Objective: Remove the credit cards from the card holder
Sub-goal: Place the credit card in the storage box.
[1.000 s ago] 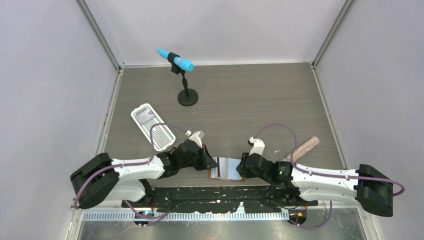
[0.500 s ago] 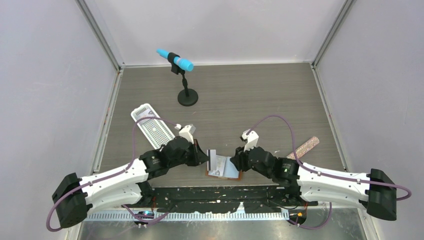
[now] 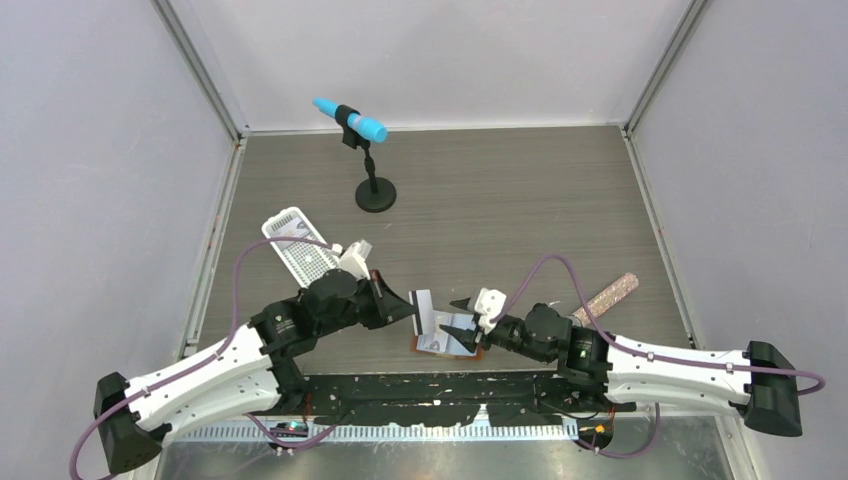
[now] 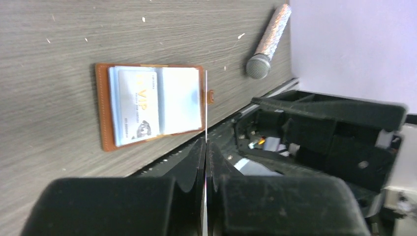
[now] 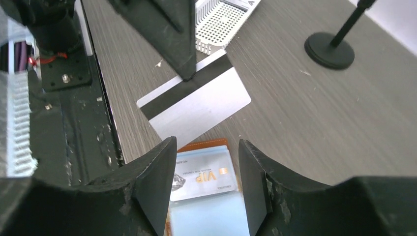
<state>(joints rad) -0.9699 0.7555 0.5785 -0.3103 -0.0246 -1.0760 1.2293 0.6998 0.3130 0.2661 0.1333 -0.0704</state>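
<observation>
left arm is extended inward, left claw (image 4: 205,147) is clamped on one credit card (image 5: 196,105) | right arm is raised, right claw (image 5: 205,147) is spread apart above card holder (image 4: 102,113) | holder is laid open on bench (image 3: 500,200), VIP card (image 4: 139,105) is seen inside

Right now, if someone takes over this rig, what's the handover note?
Left gripper: jaws shut on one credit card, held up off the table.
Right gripper: jaws open, empty, above the card holder.
Card holder: lies open flat by the table's near edge, with a VIP card in its pocket.
Done: one card out.
Left: pass that card to the right gripper, then pull the VIP card and any under it.
</observation>
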